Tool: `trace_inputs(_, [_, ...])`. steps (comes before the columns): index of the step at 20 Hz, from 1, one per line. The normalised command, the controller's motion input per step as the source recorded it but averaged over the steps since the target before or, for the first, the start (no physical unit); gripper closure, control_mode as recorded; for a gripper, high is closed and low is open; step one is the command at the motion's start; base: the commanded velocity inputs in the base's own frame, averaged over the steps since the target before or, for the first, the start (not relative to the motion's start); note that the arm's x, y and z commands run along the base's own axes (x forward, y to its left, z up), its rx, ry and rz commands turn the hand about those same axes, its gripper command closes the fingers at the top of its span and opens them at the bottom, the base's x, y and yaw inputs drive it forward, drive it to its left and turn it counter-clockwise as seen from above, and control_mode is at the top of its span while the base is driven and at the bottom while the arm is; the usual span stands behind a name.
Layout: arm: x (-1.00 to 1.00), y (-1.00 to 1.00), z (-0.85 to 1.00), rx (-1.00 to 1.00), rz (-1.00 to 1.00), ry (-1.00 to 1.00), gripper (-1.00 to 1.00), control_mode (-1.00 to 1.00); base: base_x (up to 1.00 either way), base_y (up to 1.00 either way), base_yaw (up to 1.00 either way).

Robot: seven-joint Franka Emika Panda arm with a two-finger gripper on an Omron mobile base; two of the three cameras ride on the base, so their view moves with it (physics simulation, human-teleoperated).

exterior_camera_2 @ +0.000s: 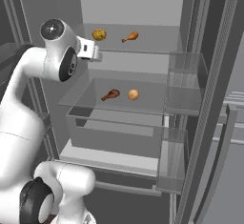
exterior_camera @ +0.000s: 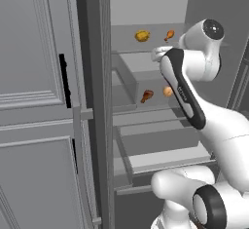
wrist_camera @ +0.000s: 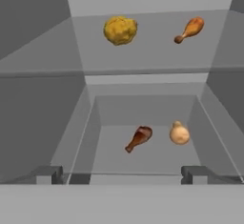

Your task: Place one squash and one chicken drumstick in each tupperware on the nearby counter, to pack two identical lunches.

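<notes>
- The two-finger gripper point(wrist_camera: 122, 174) of the white arm is hanging in front of the open grey fridge, its dark finger tips point(wrist_camera: 47, 174) standing wide apart with nothing between them.
- On the upper grey shelf point(wrist_camera: 152, 56), a lumpy yellow squash point(wrist_camera: 120, 30) is lying to the left and a pale orange-brown drumstick point(wrist_camera: 189, 29) to the right, well apart from each other.
- On the lower glass shelf point(wrist_camera: 143, 163), a darker reddish-brown drumstick point(wrist_camera: 138, 138) is lying on the left, with a small round tan squash point(wrist_camera: 179, 133) just beside it on the right.
- In the hand view, the darker drumstick is sitting ahead of the gripper, almost on its centre line and further into the fridge; its long axis is running diagonally, the meaty end up-right and the bone end down-left.
- Judging from that, the lower pair looks the likelier target, and the jaws would probably need turning across that diagonal before closing.
- All four foods are sitting in the fridge, so no lunch is packed yet.
</notes>
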Motion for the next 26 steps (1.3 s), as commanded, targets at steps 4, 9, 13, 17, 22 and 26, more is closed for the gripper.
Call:
trace_inputs(4, [0.69, 0.18, 0.41, 0.00, 0.00, 0.10, -1.00, -1.00, 0.00, 0.00, 0.00])
trace_inputs(9, [0.74, 0.17, 0.12, 0.00, 0.00, 0.04, -1.00, -1.00, 0.00, 0.00, 0.00])
trace_inputs(13, [0.73, 0.00, -0.11, 0.00, 0.00, 0.00, -1.00, -1.00, 0.00, 0.00, 0.00])
trace_inputs(17, [0.83, 0.02, -0.20, 0.00, 0.00, 0.00, -1.00, -1.00, 0.00, 0.00, 0.00])
trace_inputs(22, [0.88, 0.05, -0.07, 0.00, 0.00, 0.00, -1.00, -1.00, 0.00, 0.00, 0.00])
trace_inputs(26, [0.68, 0.00, 0.00, 0.00, -0.01, 0.00, -1.00, -1.00, 0.00, 0.00, 0.00])
